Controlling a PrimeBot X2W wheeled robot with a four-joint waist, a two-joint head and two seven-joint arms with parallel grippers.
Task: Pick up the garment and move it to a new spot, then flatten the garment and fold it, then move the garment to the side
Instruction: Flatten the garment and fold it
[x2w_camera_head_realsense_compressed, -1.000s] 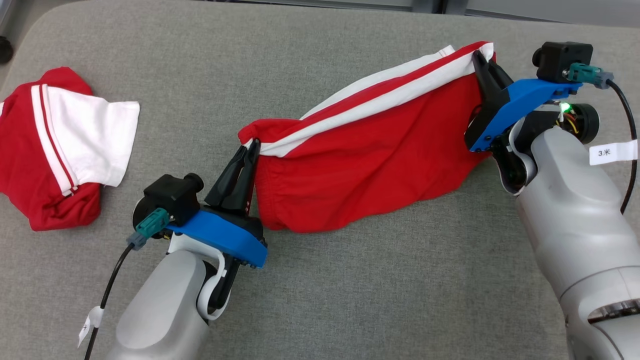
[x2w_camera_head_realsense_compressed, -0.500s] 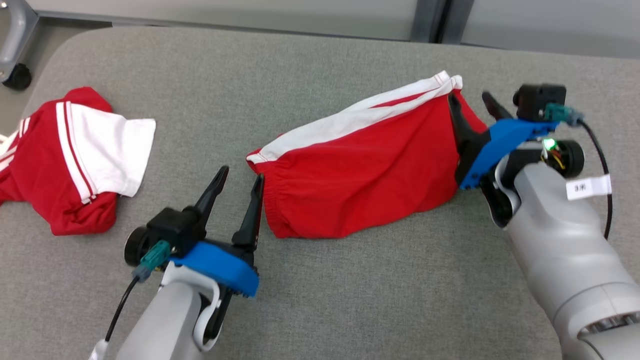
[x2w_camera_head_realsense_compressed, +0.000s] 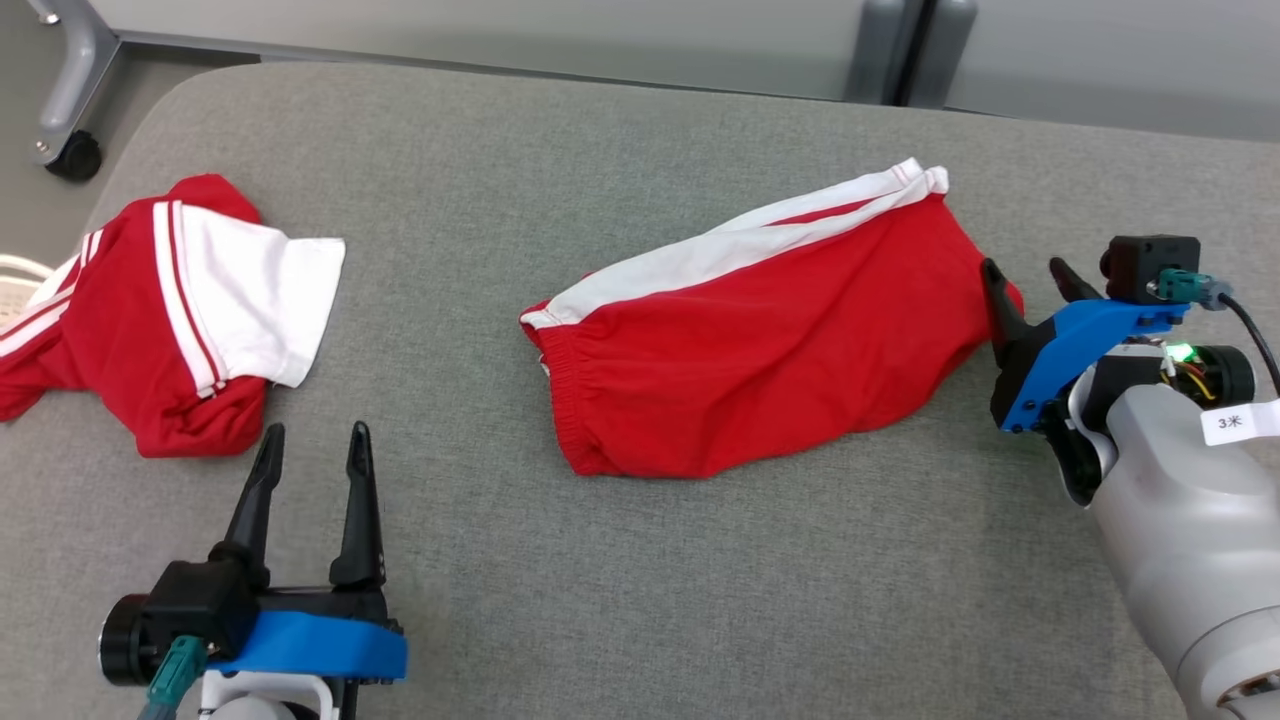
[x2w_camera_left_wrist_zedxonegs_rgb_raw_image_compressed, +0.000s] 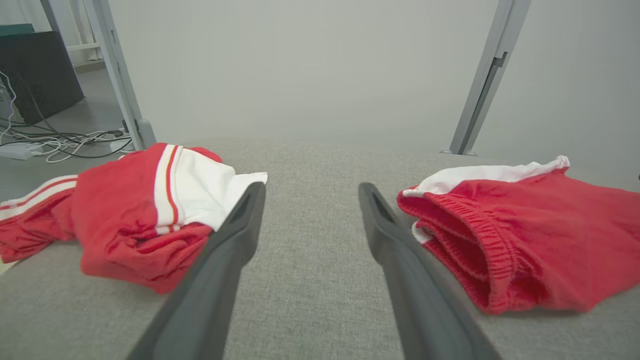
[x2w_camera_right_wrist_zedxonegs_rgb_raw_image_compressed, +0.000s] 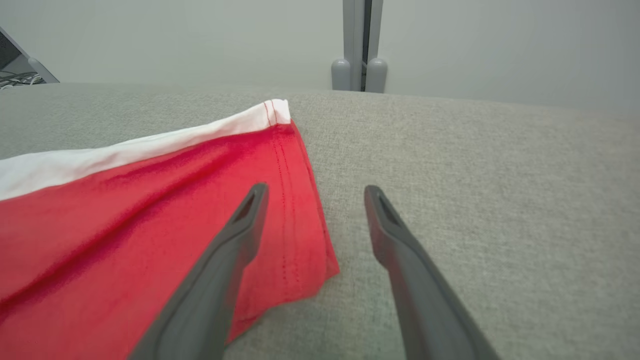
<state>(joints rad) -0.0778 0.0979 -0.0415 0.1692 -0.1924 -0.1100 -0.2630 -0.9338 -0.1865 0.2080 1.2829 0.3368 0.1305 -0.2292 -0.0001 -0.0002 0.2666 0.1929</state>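
Now left claw (x2w_camera_head_realsense_compressed: 315, 428) and right claw (x2w_camera_head_realsense_compressed: 1022, 266) have released the garment (x2w_camera_head_realsense_compressed: 760, 350).

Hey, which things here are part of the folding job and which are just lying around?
In the job: red shorts, left gripper, right gripper, both open.
Just lying about: crumpled red-and-white garment, caster wheel, floor cables.
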